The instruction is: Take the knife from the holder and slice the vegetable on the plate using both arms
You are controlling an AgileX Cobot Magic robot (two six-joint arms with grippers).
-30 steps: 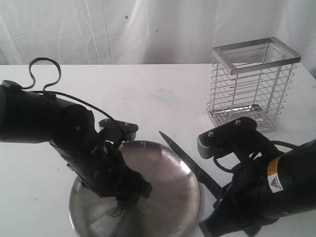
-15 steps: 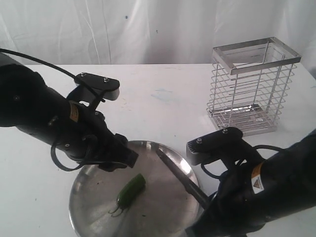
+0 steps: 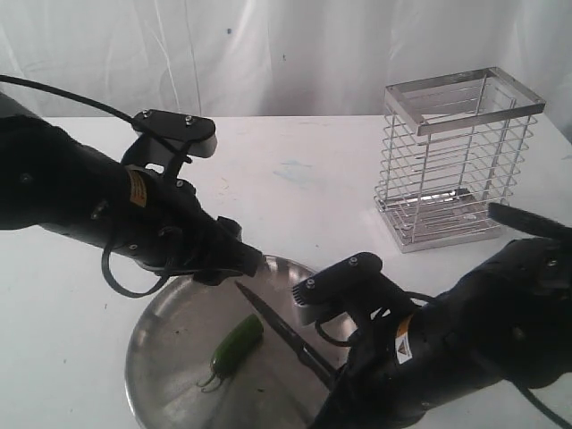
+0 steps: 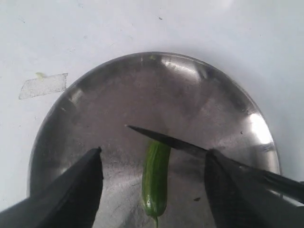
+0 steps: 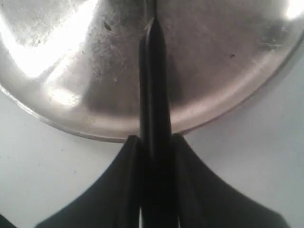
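Right gripper (image 5: 154, 142) clamps the knife (image 4: 166, 139), blade over the vegetable (image 4: 156, 178) on the plate (image 4: 61, 118). Left gripper (image 4: 154, 166) is open, jaws either side of the pod. Pin it first, then cut square and slow.

Staged robot test setup, not a home kitchen.
Plain white bench (image 3: 295, 170), white draped backdrop (image 3: 268, 54), two black robot arms (image 3: 107, 206), tape scrap (image 4: 43, 85).

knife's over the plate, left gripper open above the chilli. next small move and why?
Probably lower the left gripper and close on the vegetable. Its fingers straddle the pod but stand apart from it, so it lies loose on the plate. The right gripper already holds the knife, blade crossing the pod's end, so pinning should precede cutting.
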